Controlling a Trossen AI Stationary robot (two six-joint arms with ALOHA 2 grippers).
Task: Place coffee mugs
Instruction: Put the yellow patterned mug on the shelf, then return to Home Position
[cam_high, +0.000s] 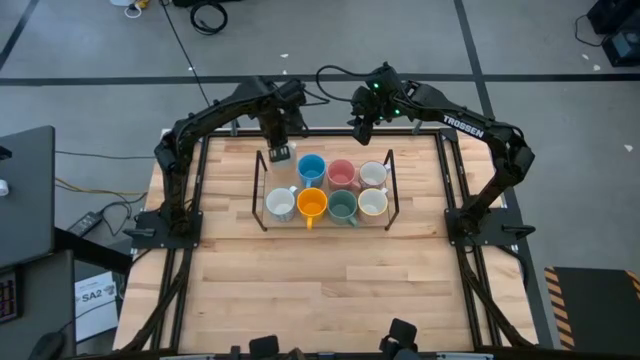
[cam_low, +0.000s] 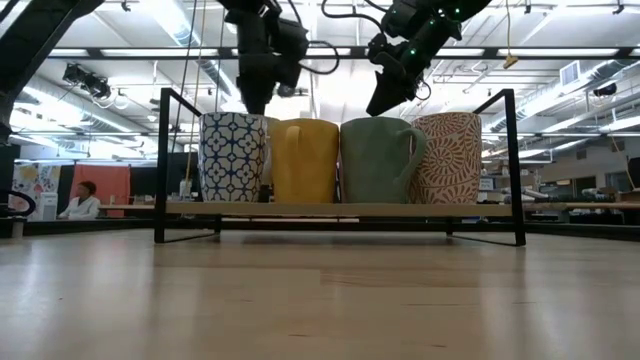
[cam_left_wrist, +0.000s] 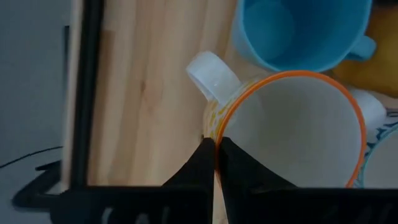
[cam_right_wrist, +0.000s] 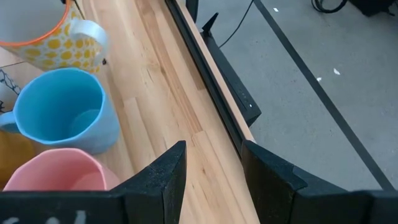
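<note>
Clenched on the rim of an orange-rimmed mug (cam_left_wrist: 292, 130), the left jaws (cam_left_wrist: 216, 149) pinch its wall from above, the mug upright with its white handle (cam_left_wrist: 213, 73) pointing toward the bench's back edge. It sits at the rack (cam_high: 259, 190) back-left corner on the bench (cam_high: 330, 280). The right jaws (cam_right_wrist: 211, 162) hang released above the rack's back edge, arm bent downward.
</note>
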